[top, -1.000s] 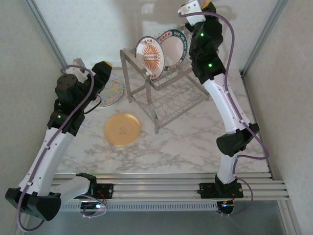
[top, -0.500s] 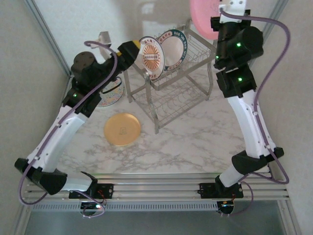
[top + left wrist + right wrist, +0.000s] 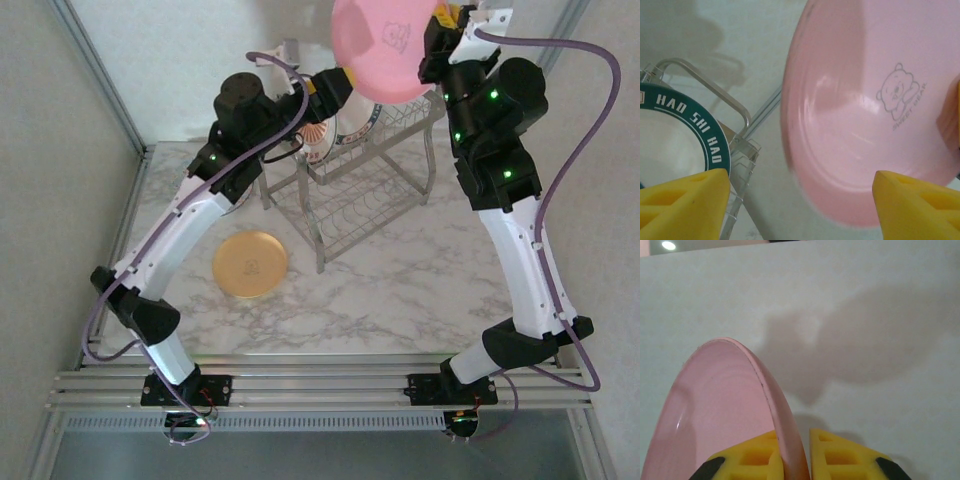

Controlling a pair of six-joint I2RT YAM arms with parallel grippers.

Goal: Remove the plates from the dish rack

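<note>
While our right gripper [image 3: 792,454] pinches its rim, the pink plate [image 3: 385,45] hangs over the dish rack [image 3: 345,205].
Far edge of the counter [image 3: 400,290], hollow side tilted up; our left gripper [image 3: 799,187] gapes empty.

White, grey-veined marble table [image 3: 400,290]. Bears the silver wire dish rack [image 3: 350,205], upright on its tubular legs toward the far side. Flat on the marble just near-left of the rack, apart from its legs: one orange plate [image 3: 250,263], face up.
</note>
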